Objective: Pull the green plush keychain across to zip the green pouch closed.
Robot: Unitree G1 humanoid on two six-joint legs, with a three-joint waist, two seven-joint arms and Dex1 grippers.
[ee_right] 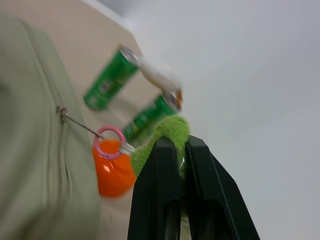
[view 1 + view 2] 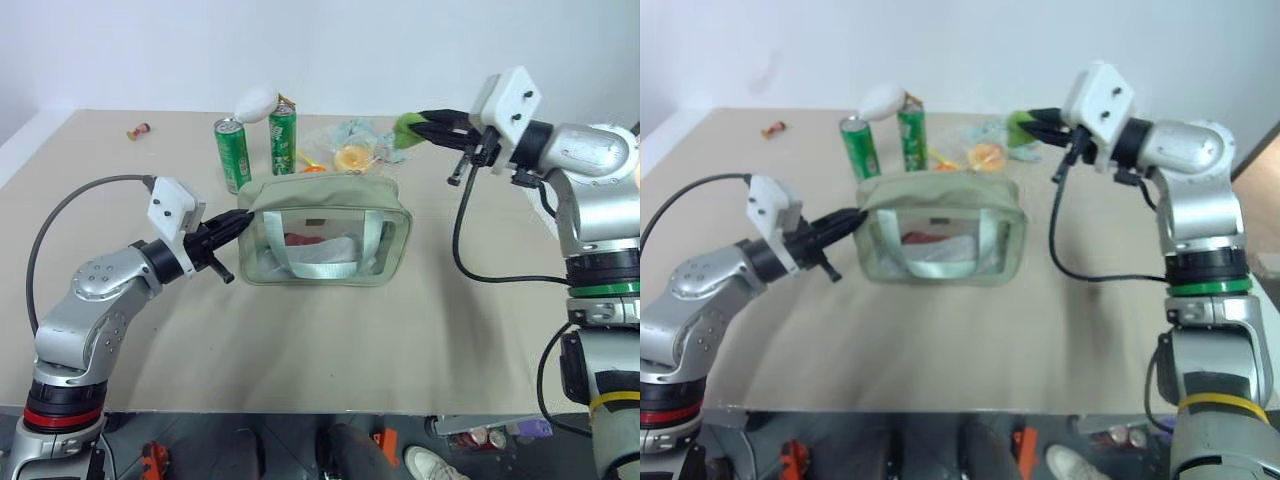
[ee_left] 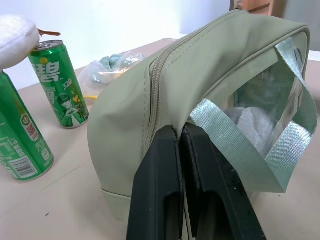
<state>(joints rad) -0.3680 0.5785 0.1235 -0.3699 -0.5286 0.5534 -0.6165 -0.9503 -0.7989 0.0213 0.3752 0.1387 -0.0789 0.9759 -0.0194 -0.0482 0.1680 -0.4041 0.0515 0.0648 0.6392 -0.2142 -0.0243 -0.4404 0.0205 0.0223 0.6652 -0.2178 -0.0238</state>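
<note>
right fingers [image 1: 182, 155]: clamped on green plush keychain [image 1: 162, 137], held in the air past the pouch's right end
left fingers [image 3: 181, 145]: pinched on left end of green pouch [image 2: 325, 230]
pouch: upright on desk [image 2: 330, 340], before two green cans [image 2: 232, 153]

Head stereo overhead; close wrist views

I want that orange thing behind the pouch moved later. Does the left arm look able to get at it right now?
Probably not: the left gripper is shut on the pouch, which stands between it and the orange thing.
</note>
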